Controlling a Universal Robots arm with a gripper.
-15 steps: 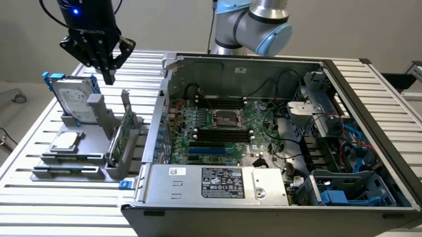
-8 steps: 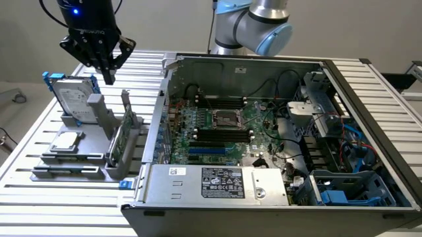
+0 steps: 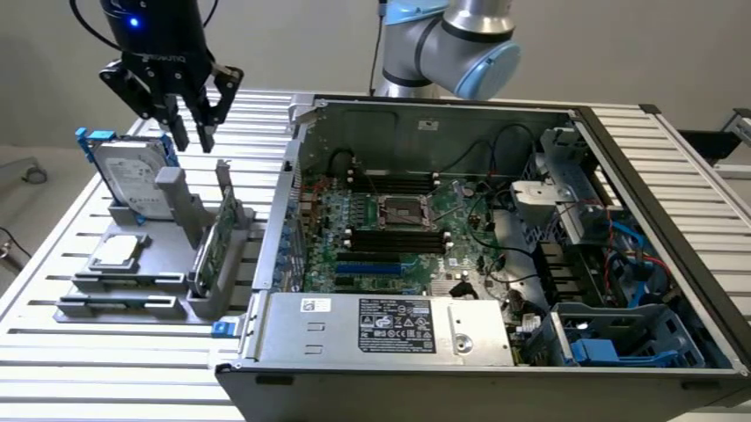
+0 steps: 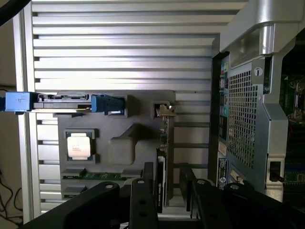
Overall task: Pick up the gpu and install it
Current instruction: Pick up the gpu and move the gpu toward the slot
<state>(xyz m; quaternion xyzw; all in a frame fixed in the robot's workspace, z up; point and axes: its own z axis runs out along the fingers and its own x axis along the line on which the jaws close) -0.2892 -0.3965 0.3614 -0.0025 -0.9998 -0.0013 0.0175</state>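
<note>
- A slatted aluminium table (image 3: pixel 105 360) (image 4: pixel 119 47) carries everything, with a pale wall behind it in the exterior view.
- The gpu (image 3: pixel 215 239) (image 4: pixel 165 157) stands on its long edge in a slot of a grey holder tray (image 3: pixel 153 283) (image 4: pixel 125 149). Its green circuit board faces the exterior view's left, and its metal bracket end is toward the back.
- The card sits on the side of the tray nearest the open computer case (image 3: pixel 657 220) (image 4: pixel 248 95), just beside the case's outer wall and not inside it.
- The gripper (image 3: pixel 192 134) (image 4: pixel 174 202) hangs in the air above the tray with nothing in it. Its two black fingers (image 3: pixel 176 132) are spread apart.
- In the wrist view the card's thin upper edge runs toward the gap between the fingers, and they do not touch it.
- Further out on the same tray, a silver hard drive (image 3: pixel 123 171) (image 4: pixel 62 98) in a blue frame stands upright at the back.
- A square silver processor chip (image 3: pixel 118 251) (image 4: pixel 79 145) lies flat in its pocket.
- A memory stick (image 4: pixel 97 175) lies in a groove at the tray's near end.
- Inside the case the motherboard (image 3: pixel 399 220) lies exposed, with a labelled power supply (image 3: pixel 393 325) along the near edge.
- The robot arm's blue-capped joint (image 3: pixel 470 44) rises behind the case.
</note>
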